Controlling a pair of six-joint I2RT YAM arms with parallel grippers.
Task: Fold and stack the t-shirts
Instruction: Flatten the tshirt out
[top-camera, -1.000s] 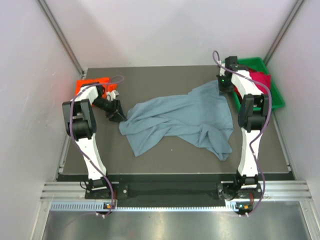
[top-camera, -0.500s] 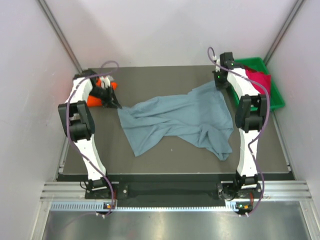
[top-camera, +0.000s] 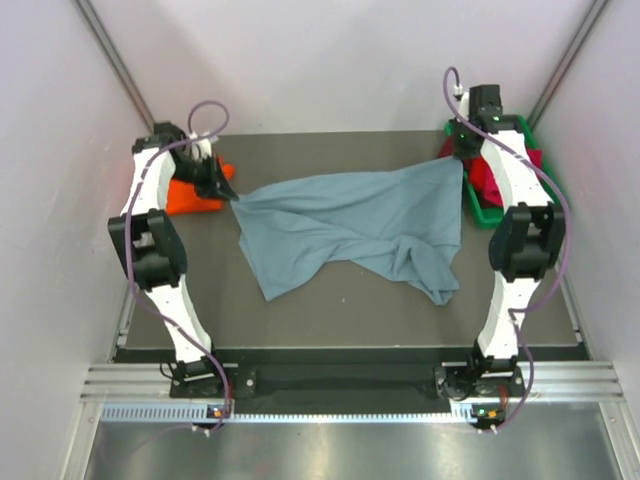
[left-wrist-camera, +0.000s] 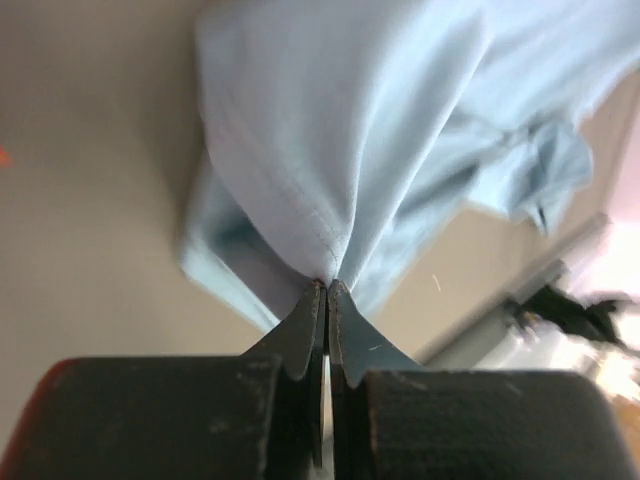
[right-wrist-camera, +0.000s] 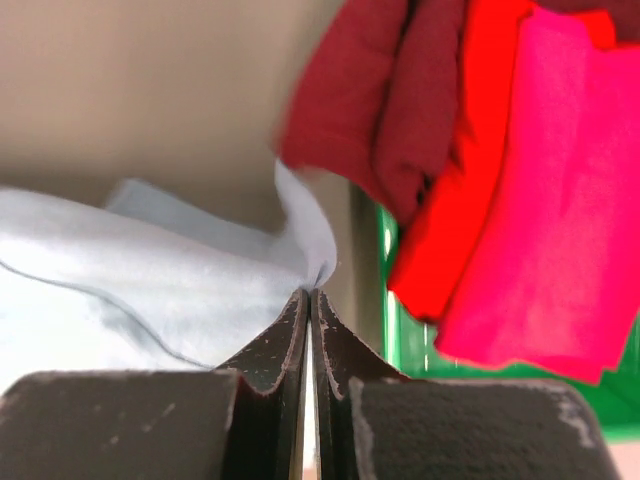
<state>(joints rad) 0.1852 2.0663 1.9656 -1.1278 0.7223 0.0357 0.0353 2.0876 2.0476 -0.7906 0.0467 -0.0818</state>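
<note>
A large slate blue-grey t-shirt (top-camera: 350, 225) hangs stretched between both arms over the dark table, its lower part crumpled on the surface. My left gripper (top-camera: 232, 197) is shut on its left corner (left-wrist-camera: 325, 270), the cloth fanning away from the closed fingertips. My right gripper (top-camera: 462, 160) is shut on its right corner (right-wrist-camera: 318, 268). A folded orange-red t-shirt (top-camera: 190, 195) lies at the table's left edge, just behind the left gripper. Crimson and magenta t-shirts (right-wrist-camera: 520, 190) hang over the green bin, close to the right gripper.
The green bin (top-camera: 490, 212) stands at the table's right edge behind the right arm. White enclosure walls rise on three sides. The table's front edge (top-camera: 340, 350) runs just ahead of the arm bases.
The left gripper closed on the shirt's left corner and pulled it back and left. The right gripper rose beside the bin. The blue-grey shirt is now stretched wider between them.
</note>
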